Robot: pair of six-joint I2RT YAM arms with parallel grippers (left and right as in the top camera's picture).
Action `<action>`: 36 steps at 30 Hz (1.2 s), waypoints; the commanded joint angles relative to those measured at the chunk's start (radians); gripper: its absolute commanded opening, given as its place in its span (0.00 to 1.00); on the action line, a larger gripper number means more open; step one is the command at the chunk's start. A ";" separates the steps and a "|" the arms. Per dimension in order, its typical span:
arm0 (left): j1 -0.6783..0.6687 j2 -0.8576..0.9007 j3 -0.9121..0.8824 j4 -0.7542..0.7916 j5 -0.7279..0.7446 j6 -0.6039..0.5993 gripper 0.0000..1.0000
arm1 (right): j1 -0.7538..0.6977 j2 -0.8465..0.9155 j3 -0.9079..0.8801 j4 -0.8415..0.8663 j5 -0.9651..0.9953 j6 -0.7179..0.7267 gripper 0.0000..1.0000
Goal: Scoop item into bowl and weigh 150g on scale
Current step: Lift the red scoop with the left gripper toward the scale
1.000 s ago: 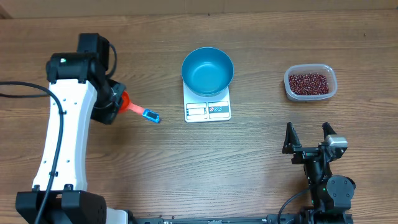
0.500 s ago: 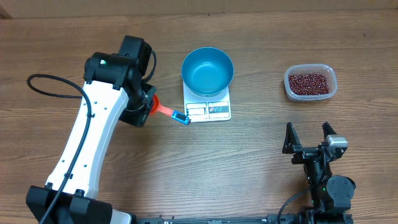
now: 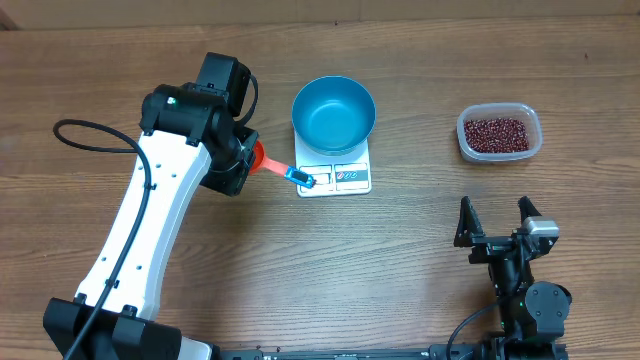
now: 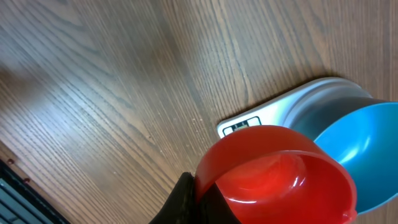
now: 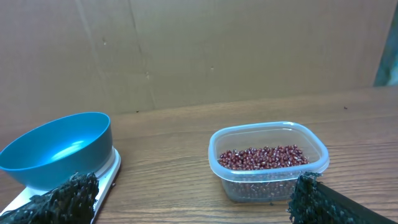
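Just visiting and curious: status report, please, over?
Left gripper shut on red scoop, by scale. Right gripper open, empty. Bowl empty on scale; beans in tub. Nothing blocking.

You have a clear plastic tub (image 3: 500, 157) on the wooden desk (image 3: 400, 260). Well to the tub's left is a red scoop (image 3: 272, 166), its blue-tipped handle end on the side nearer the tub. Behind the tub stands a brown cardboard wall (image 5: 186, 50).

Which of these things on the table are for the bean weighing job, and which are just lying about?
For the job: round blue bowl; flat white scale; red-brown beans; clear plastic tub; red plastic scoop.
Lying about: nothing that I can see.
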 commanded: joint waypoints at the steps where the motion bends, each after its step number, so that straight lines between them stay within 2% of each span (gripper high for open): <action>1: -0.013 -0.024 0.018 0.005 0.012 -0.032 0.04 | 0.004 -0.006 -0.010 0.002 0.005 -0.001 1.00; 9: -0.020 -0.024 0.018 0.018 0.092 -0.062 0.04 | 0.004 -0.006 -0.010 0.002 0.005 -0.001 1.00; 25: -0.060 -0.024 0.018 0.057 0.091 -0.157 0.04 | 0.004 -0.006 -0.010 0.002 0.005 -0.001 1.00; 36: -0.068 -0.024 0.018 0.074 0.085 -0.174 0.04 | 0.004 -0.006 -0.010 0.002 0.005 -0.001 1.00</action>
